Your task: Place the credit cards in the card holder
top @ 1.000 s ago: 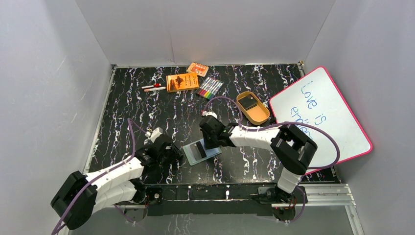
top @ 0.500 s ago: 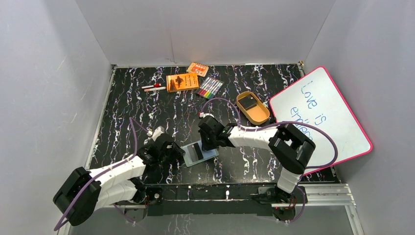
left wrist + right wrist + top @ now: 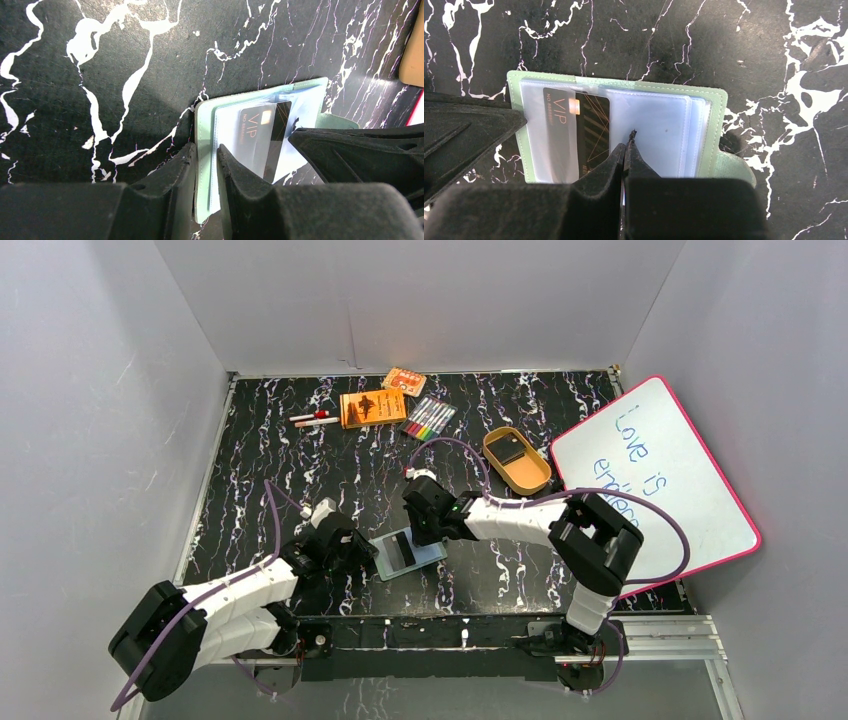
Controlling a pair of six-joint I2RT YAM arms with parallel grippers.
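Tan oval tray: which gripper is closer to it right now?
Right. The right gripper is over the open card holder, near-left of the tan oval tray; the left gripper clamps the holder's left edge, farther off.

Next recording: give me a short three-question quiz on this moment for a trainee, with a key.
1. True or false: the card holder is folded closed.
2. Where does the VIP card sit? A) partly slid into the holder B) lying loose beside the holder C) stacked on another card
3. Which gripper pinches the holder's green cover edge: the left gripper or the right gripper?
Key: 1 false, it lies open; 2 A; 3 the left gripper, while the right gripper is shut over the holder's inside.
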